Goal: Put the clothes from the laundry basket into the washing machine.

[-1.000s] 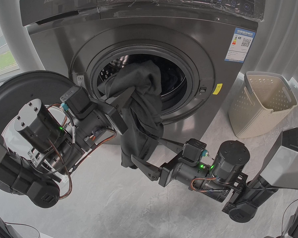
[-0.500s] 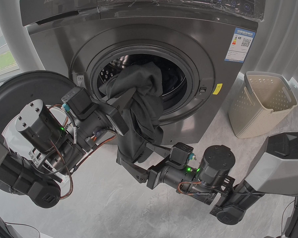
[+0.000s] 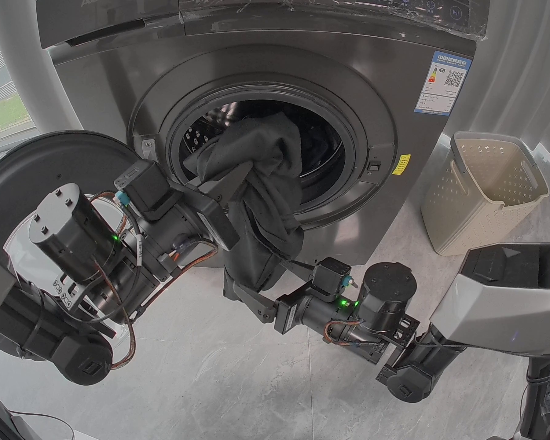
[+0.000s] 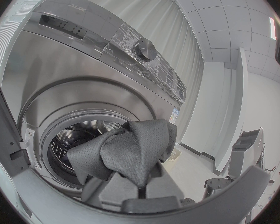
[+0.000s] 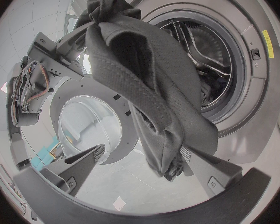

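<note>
A dark grey garment [image 3: 269, 197] hangs from my left gripper [image 3: 237, 177], which is shut on its upper folds just in front of the washing machine's round opening [image 3: 327, 148]. The left wrist view shows the bunched garment [image 4: 130, 151] clamped in my left gripper [image 4: 143, 189]. Part of the cloth hangs in front of the opening's lower rim. My right gripper [image 3: 266, 279] is open below, at the garment's hanging end. In the right wrist view that garment's end [image 5: 165, 159] dangles between the spread fingers of my right gripper [image 5: 143, 156], close to one finger [image 5: 189, 157]. More dark cloth lies inside the drum [image 5: 208, 91].
The washer's door [image 3: 36, 166] stands swung open on the left, behind my left arm. A beige laundry basket [image 3: 483, 190] stands on the floor to the right of the machine. Grey tiled floor [image 3: 226, 374] lies open in front.
My right gripper has moved left, down and closer to the washer, and is now around the garment's hanging end. The cloth's lower end has risen slightly. The left arm has barely moved.
</note>
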`<state>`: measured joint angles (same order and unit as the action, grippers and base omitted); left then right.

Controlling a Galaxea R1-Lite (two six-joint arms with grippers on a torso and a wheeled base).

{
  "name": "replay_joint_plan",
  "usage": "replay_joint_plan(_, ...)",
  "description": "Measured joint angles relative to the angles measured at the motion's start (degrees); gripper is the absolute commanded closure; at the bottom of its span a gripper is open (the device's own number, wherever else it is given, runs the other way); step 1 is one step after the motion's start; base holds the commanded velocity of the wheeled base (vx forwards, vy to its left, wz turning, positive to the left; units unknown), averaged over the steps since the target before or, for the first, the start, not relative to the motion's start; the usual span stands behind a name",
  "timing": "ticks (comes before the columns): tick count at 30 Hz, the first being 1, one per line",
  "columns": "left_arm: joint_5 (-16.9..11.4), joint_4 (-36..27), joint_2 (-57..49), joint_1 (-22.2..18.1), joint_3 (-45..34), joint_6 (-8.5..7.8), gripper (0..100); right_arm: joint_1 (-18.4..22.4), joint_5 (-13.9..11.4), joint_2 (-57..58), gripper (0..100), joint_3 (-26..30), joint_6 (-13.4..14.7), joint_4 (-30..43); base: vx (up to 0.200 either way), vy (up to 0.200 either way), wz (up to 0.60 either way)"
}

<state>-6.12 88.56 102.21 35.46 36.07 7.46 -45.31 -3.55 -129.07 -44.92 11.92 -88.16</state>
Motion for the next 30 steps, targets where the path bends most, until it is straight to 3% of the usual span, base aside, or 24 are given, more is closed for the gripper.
replay_joint_plan(16,0.0,0.0,0.0,0.0,0.2,0.06,100,-1.7,-0.2,-6.1,0,-6.2,0.5,0.9,0.0,0.0,0.0)
replay_joint_plan(30,0.0,0.0,0.0,-0.1,0.3,0.06,100,0.3,-0.2,-11.1,0,-13.1,0.5,1.2,0.0,0.0,0.0)
